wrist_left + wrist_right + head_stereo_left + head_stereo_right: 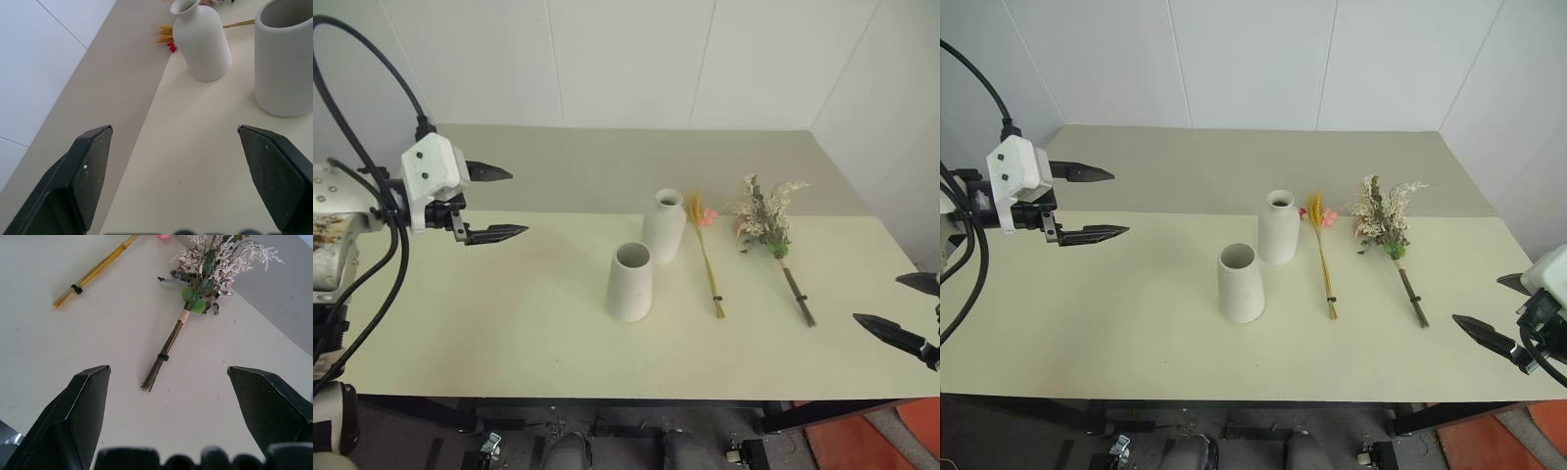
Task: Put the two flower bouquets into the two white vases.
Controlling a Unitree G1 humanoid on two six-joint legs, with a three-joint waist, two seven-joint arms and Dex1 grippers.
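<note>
Nothing done yet, both placements left. Cone vase (630, 282) and bottle vase (664, 226) stand upright mid-table, nearly touching, both mouths empty. Slim orange bunch (709, 257) lies flat just right of the bottle vase, stems toward the near edge. Bushy bunch (773, 235) lies flat further right, apart from the slim one, stems also toward the near edge.

Left gripper (492, 204) hovers over the table's left side, well clear of the vases, fingers spread wide, holding nothing. Right gripper (1493, 311) hangs at the right near edge, fingers wide apart, holding nothing, aimed at the bushy bunch's stem end. Likely first pick: bushy bunch into the wide cone.
</note>
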